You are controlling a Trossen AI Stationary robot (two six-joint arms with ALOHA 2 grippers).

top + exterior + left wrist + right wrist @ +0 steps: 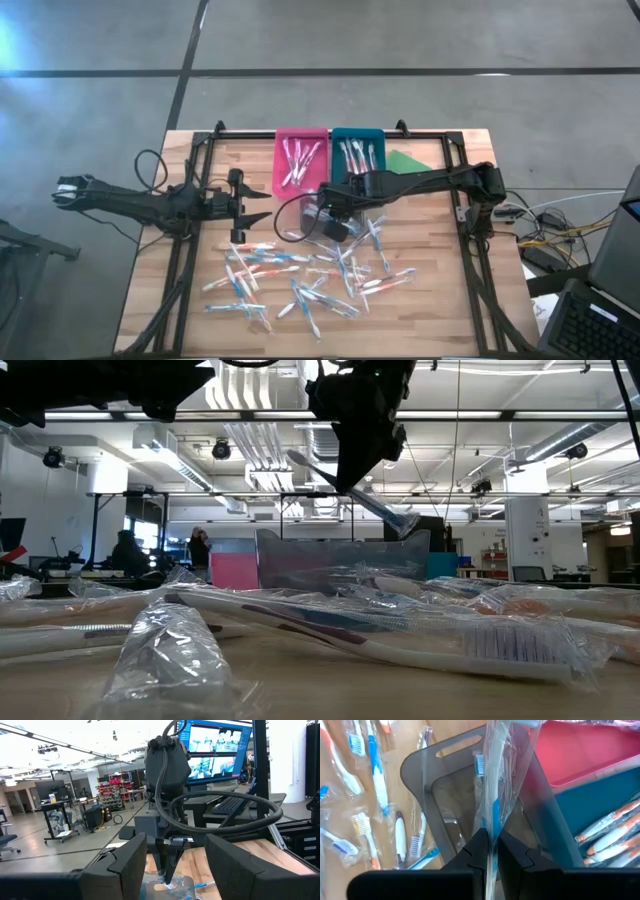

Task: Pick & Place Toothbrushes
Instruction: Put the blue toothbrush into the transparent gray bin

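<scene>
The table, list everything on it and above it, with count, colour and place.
Loose toothbrushes: dozens, wrapped, blue, orange and pink accents, scattered over the near half of the wooden table.
Pink tray: one, far edge, several brushes inside.
Teal tray: one, beside the pink tray, several brushes inside.
Clear grey tray: one, in front of the coloured trays, under the right pincer.
Green flat piece: one, right of the teal tray.
Held toothbrush: one, blue, wrapped.
Right pincer: shut on it, above the grey tray.
Left pincer: open, at the table's left.

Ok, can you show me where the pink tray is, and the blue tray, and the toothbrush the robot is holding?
pink tray (281,140): high view, bare left edge.
blue tray (338,134): high view, top left rim.
held toothbrush (480,765): right wrist view, blue bristle head inside its wrapper.
</scene>
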